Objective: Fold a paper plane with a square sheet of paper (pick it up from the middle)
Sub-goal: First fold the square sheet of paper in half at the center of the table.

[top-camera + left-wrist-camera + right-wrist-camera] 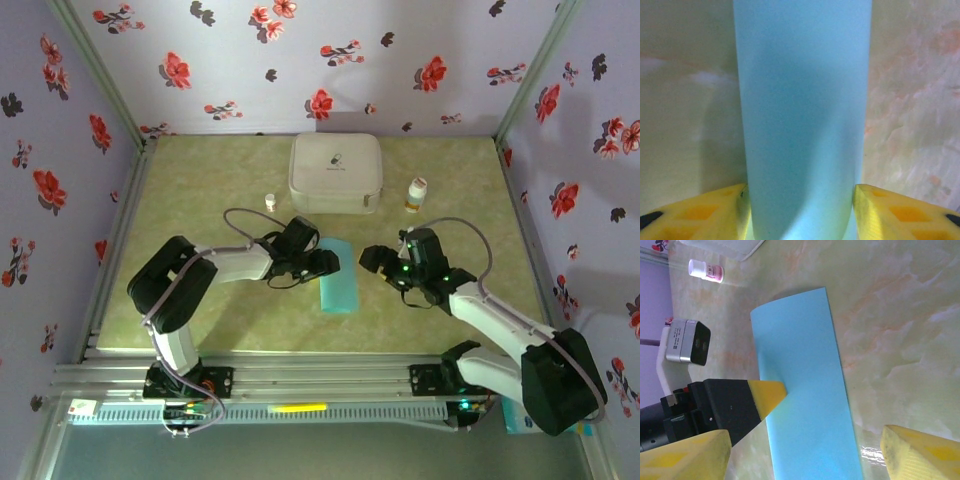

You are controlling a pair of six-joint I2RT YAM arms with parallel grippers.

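The square sheet of paper [337,290] lies on the table [220,320] in the top view, between the two arms; it looks like a long thin strip, so it is likely folded in half. The left gripper [322,263] touches its left edge near the middle; the right gripper [372,260] hangs just beside the right edge, apart from it. The white case [335,172], a bottle with a white cap [416,193] and a tiny white jar [270,201] sit near the back wall, well apart from the paper; so there is bare table all around it for moving. In the left wrist view the paper [800,110] runs up the middle; the left gripper [800,200] has its jaws open, with a yellow finger [695,215] on each side of the strip. In the right wrist view the right gripper [805,440] is open wide and holds nothing; the paper [805,365] lies on the table past it, and one yellow finger [767,392] of the left gripper rests at its long edge. The paper is thin and light; a push from the side could slide or turn it, and then the next fold would come out crooked; the fold could also spring open if nothing presses it. The two grippers are close together, so they could bump.
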